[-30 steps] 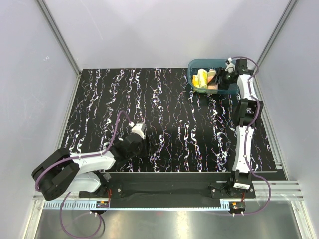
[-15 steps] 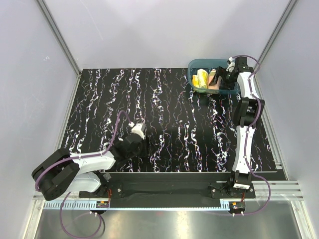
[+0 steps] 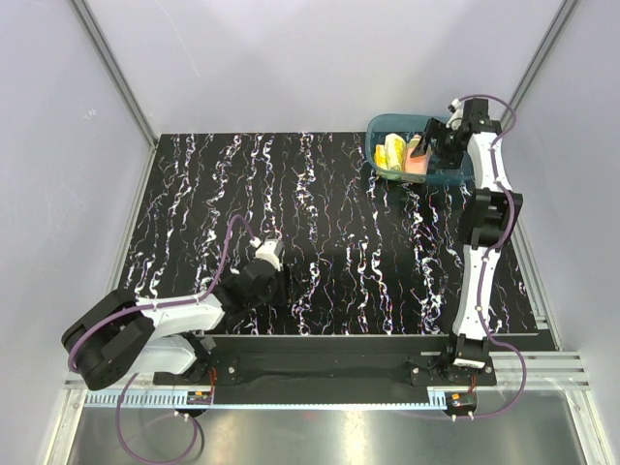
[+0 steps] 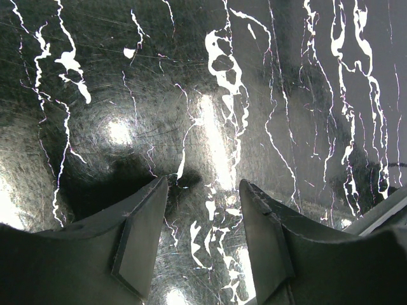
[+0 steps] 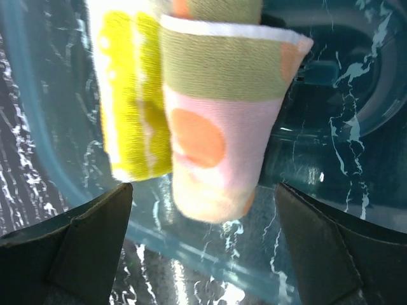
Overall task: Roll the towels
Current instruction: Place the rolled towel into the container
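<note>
Two rolled towels lie side by side in the teal tub [image 3: 387, 123] at the table's far right. One is yellow [image 3: 392, 153], [image 5: 133, 95]. The other is pink with orange dots and an olive band [image 3: 417, 161], [image 5: 216, 140]. My right gripper [image 3: 444, 143], [image 5: 203, 190] hovers open over the tub's right side, its fingers [image 5: 89, 248] well apart on either side of the dotted roll's end and not touching it. My left gripper [image 3: 260, 273], [image 4: 203, 184] is open and empty, low over the black marbled table [image 3: 320, 213] at the near left.
The tub's wall [image 5: 356, 127] fills the right wrist view around the rolls. Grey walls close the table in on the left, back and right. A metal rail [image 3: 320, 368] with both arm bases runs along the near edge.
My right gripper has drawn back a little to the right and up from the rolls, and more of the dotted roll shows. The left arm has not moved.
</note>
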You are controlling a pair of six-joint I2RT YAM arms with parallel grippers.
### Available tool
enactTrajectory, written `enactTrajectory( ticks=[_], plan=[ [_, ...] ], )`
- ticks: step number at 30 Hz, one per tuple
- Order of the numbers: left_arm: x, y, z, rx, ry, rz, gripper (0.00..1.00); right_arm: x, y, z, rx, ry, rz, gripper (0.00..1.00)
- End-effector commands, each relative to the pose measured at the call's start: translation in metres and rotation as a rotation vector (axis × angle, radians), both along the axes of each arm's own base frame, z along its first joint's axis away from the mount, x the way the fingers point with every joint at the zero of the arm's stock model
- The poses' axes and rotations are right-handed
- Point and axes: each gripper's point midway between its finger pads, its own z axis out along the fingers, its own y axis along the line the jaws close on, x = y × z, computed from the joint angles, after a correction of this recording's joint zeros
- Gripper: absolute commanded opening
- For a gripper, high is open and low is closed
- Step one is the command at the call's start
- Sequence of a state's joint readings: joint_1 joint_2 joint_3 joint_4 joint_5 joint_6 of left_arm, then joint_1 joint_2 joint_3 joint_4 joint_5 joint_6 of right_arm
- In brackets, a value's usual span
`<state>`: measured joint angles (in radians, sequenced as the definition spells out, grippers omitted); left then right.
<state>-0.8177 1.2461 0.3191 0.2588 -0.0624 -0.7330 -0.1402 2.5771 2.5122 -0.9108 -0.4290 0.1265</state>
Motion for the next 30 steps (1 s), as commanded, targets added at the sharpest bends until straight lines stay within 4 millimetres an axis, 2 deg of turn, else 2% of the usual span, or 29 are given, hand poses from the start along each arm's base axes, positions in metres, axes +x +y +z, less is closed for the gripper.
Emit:
enactTrajectory(
  ticks=[1,5,7,8,9,10,11,12,13,14,15,16,17,18,19,20,21,22,23,24,25,27,28,29,30],
  plan=[
    [-0.018,0.028,-0.035,0.137,0.079,0.010,0.56,0.005,-0.002,0.066,-0.005,-0.131,-0.012,1.00],
    [-0.018,0.028,-0.035,0.132,0.077,0.013,0.56,0.000,0.001,0.092,0.012,-0.162,-0.024,1.00],
    [-0.018,0.027,-0.034,0.130,0.075,0.012,0.56,-0.005,0.005,0.097,0.009,-0.165,-0.019,1.00],
    [-0.018,0.027,-0.034,0.130,0.075,0.012,0.56,-0.010,0.005,0.115,-0.002,-0.195,-0.025,1.00],
    [-0.018,0.028,-0.035,0.132,0.075,0.010,0.56,-0.011,0.006,0.124,-0.008,-0.217,-0.024,1.00],
    [-0.018,0.027,-0.034,0.130,0.073,0.009,0.56,-0.018,0.010,0.118,-0.005,-0.196,-0.025,1.00],
    [-0.017,0.028,-0.034,0.130,0.073,0.014,0.56,-0.024,0.013,0.142,-0.005,-0.241,-0.022,1.00],
    [-0.017,0.029,-0.034,0.131,0.072,0.016,0.56,-0.024,0.016,0.152,0.003,-0.278,-0.025,1.00],
    [-0.017,0.029,-0.034,0.132,0.071,0.016,0.56,-0.033,0.021,0.142,0.013,-0.252,-0.017,1.00],
    [-0.017,0.029,-0.035,0.134,0.070,0.018,0.56,-0.043,0.032,0.166,0.013,-0.303,0.003,1.00],
    [-0.017,0.029,-0.033,0.130,0.066,0.018,0.56,-0.045,0.037,0.173,0.006,-0.337,0.011,1.00],
    [-0.017,0.029,-0.033,0.129,0.067,0.019,0.56,-0.054,0.041,0.163,0.004,-0.315,0.015,1.00],
    [-0.018,0.030,-0.034,0.130,0.068,0.019,0.56,-0.065,0.053,0.185,-0.004,-0.364,0.034,1.00],
    [-0.018,0.030,-0.034,0.128,0.066,0.020,0.56,-0.069,0.058,0.192,-0.004,-0.391,0.042,1.00],
    [-0.018,0.030,-0.034,0.128,0.066,0.020,0.56,-0.079,0.065,0.182,0.002,-0.371,0.053,1.00],
    [-0.018,0.030,-0.033,0.126,0.063,0.021,0.56,-0.093,0.078,0.201,0.012,-0.414,0.075,1.00],
    [-0.017,0.030,-0.032,0.119,0.058,0.022,0.56,-0.097,0.083,0.208,0.016,-0.445,0.084,1.00],
    [-0.018,0.030,-0.031,0.116,0.055,0.023,0.56,-0.108,0.083,0.194,0.021,-0.419,0.080,1.00],
    [-0.018,0.032,-0.031,0.114,0.054,0.033,0.56,-0.125,0.100,0.214,0.032,-0.470,0.121,1.00],
    [-0.017,0.032,-0.028,0.105,0.045,0.035,0.56,-0.134,0.112,0.219,0.039,-0.497,0.142,1.00],
    [-0.018,0.033,-0.028,0.106,0.043,0.039,0.56,-0.154,0.115,0.217,0.047,-0.500,0.145,1.00],
    [-0.016,0.033,-0.021,0.097,0.032,0.041,0.56,-0.173,0.129,0.221,0.078,-0.543,0.179,1.00],
    [-0.016,0.032,-0.019,0.095,0.029,0.040,0.56,-0.187,0.132,0.200,0.087,-0.504,0.182,1.00],
    [-0.016,0.031,-0.013,0.091,0.016,0.024,0.56,-0.203,0.135,0.213,0.111,-0.542,0.189,1.00],
    [-0.013,0.027,0.002,0.057,-0.025,0.015,0.56,-0.211,0.137,0.212,0.125,-0.547,0.191,1.00]
  ],
)
